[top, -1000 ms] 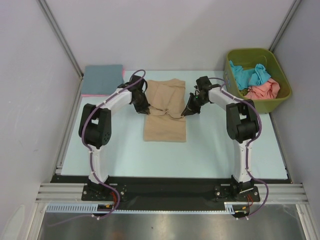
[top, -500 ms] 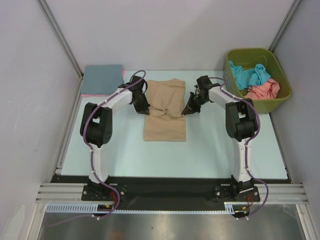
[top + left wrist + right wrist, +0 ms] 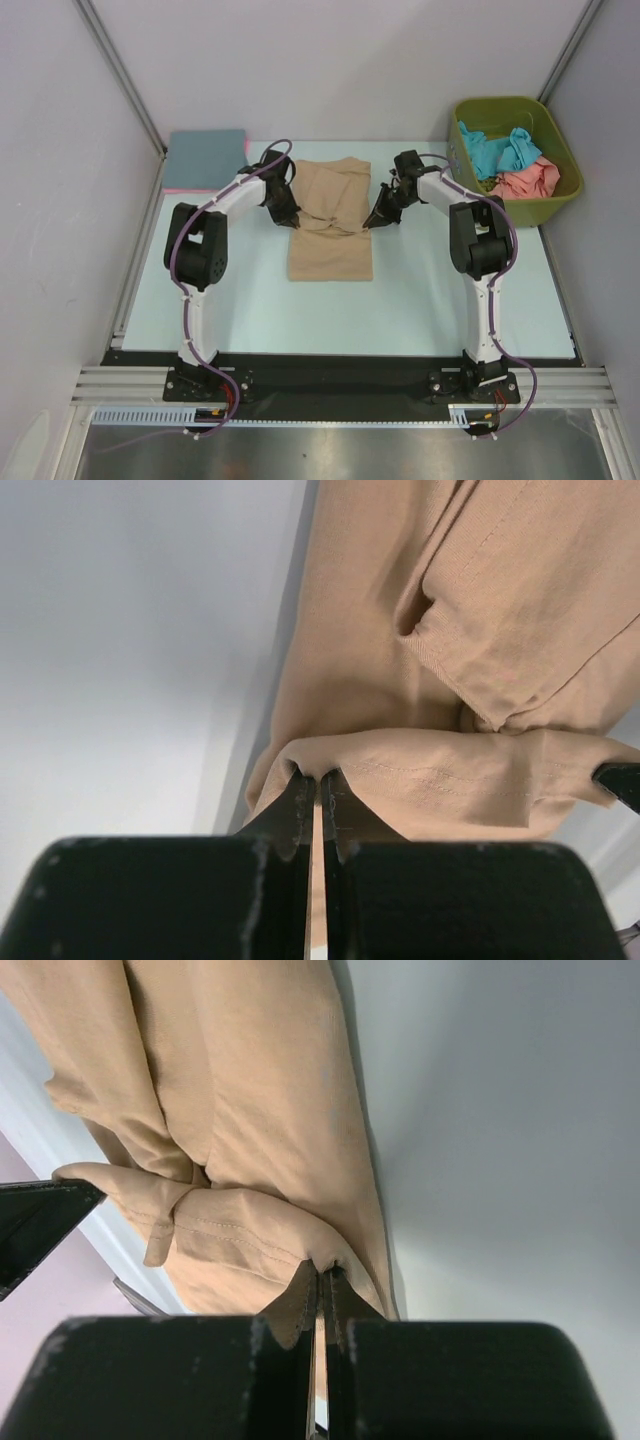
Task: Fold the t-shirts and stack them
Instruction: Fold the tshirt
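Note:
The tan t-shirt [image 3: 331, 215] lies lengthwise in the middle of the table, part folded. My left gripper [image 3: 290, 217] is shut on its left corner; the left wrist view shows the tan hem [image 3: 470, 780] pinched at my fingertips [image 3: 318, 780]. My right gripper [image 3: 372, 223] is shut on the right corner, seen as a tan fold [image 3: 250, 1240] in the right wrist view at my fingertips [image 3: 322, 1272]. The hem hangs lifted between both grippers over the middle of the shirt. A folded slate blue t-shirt [image 3: 206, 154] lies on a pink one [image 3: 180, 186] at the back left.
An olive-green bin [image 3: 480, 210] at the back right holds a teal t-shirt [image 3: 500, 150] and a salmon t-shirt [image 3: 525, 181]. Grey walls enclose the pale table [image 3: 430, 290] on three sides.
Both grippers have crept slightly toward the far side with the tan hem held. Little else differs.

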